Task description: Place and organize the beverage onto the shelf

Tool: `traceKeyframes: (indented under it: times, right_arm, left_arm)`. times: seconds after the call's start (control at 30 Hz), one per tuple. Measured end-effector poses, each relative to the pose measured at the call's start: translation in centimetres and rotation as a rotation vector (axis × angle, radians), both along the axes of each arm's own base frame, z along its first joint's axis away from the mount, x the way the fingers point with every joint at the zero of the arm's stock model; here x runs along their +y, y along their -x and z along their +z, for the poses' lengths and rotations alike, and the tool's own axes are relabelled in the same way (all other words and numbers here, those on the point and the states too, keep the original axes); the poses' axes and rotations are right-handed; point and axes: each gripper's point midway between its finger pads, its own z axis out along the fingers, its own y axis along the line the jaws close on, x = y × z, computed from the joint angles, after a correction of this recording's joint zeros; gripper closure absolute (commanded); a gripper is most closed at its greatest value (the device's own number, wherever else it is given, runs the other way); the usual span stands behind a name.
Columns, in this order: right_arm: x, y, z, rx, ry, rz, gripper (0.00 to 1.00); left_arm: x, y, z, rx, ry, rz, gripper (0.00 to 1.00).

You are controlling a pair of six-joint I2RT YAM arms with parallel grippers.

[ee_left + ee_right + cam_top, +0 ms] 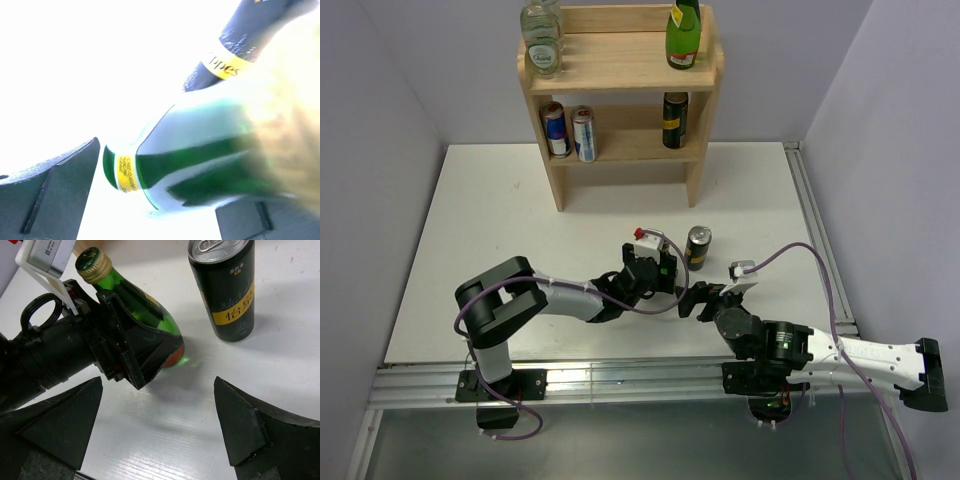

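On my feed the near bottle [125,287] is green glass with a gold cap and a yellow label band. The can [226,290] beside it is black with a silver top and a gold band bearing black characters. The worktop [500,230] reads white and the shelf [620,75] is pale bare wood — its top-tier bottle [684,38] is green too, with a yellow label.

Top view: I get soft, even light; the table [500,250] is bright white and everything is sharp.
Left wrist: blown out for me; background pure white, the green bottle [190,165] smeared, right side a tan blur.
Right wrist: crisp; soft shadow right of the black can [227,295], green glow cast on the table by the bottle's base.
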Motion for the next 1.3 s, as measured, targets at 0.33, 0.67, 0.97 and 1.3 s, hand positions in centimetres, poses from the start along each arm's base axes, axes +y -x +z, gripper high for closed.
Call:
traceKeyframes:
  times: [0.33, 0.67, 0.97, 1.3]
  right_arm:
    - [0.0, 0.0, -0.3, 0.003, 0.015, -0.002, 0.02]
    - [0.3, 0.6, 3.3, -0.017, -0.052, 0.037, 0.02]
    - [5.0, 0.1, 2.6, 0.017, 0.079, 0.093, 0.0]
    - [7.9, -2.5, -2.4, 0.128, 0.228, 0.011, 0.0]
  left_arm:
    - [-0.2, 0.6, 0.7, -0.021, -0.006, 0.014, 0.01]
    - [1.9, 1.5, 13.0, -0.119, 0.153, 0.047, 0.01]
    - [8.4, 3.1, 24.7, -0.228, 0.304, 0.133, 0.01]
    - [18.4, 5.8, 25.8, -0.278, 0.374, 0.256, 0.01]
